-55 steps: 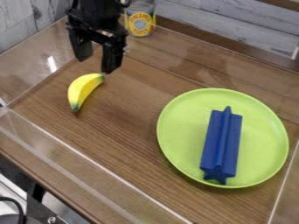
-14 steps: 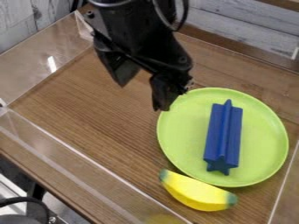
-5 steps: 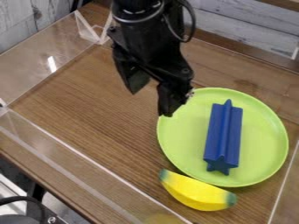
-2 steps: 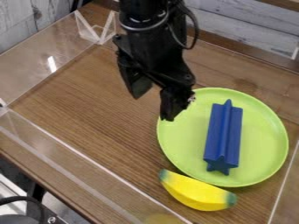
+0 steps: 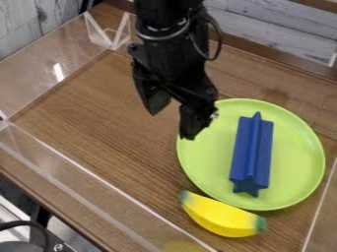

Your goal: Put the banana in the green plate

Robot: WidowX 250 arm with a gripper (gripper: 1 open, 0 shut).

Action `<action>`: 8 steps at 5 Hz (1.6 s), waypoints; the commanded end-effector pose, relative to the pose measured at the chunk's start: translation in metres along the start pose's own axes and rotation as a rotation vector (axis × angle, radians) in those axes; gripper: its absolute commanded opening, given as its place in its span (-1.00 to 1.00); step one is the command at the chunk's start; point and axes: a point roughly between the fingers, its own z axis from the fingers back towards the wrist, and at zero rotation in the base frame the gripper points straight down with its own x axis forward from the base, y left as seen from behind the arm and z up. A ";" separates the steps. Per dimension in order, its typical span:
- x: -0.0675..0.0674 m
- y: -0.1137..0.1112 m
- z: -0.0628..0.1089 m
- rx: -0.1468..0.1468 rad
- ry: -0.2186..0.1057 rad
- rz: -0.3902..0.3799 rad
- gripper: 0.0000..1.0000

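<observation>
Banana off the plate, gripper empty.
The banana (image 5: 224, 215) lies on the table (image 5: 93, 128) just below the plate (image 5: 211, 148), touching its near rim; a blue block (image 5: 249, 157) sits on the plate; the gripper (image 5: 172, 108) hangs open beyond.

The arm was all matte black, chunky and boxy around the wrist, with a couple of black cables looping off the upper part. The gripper (image 5: 175, 110) had two long, flat black fingers (image 5: 194, 120), no markings I could make out.
</observation>
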 end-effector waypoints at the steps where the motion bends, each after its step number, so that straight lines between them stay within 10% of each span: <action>1: 0.001 -0.006 0.001 -0.012 -0.014 -0.043 1.00; 8: -0.018 -0.040 -0.056 -0.077 -0.032 -0.336 1.00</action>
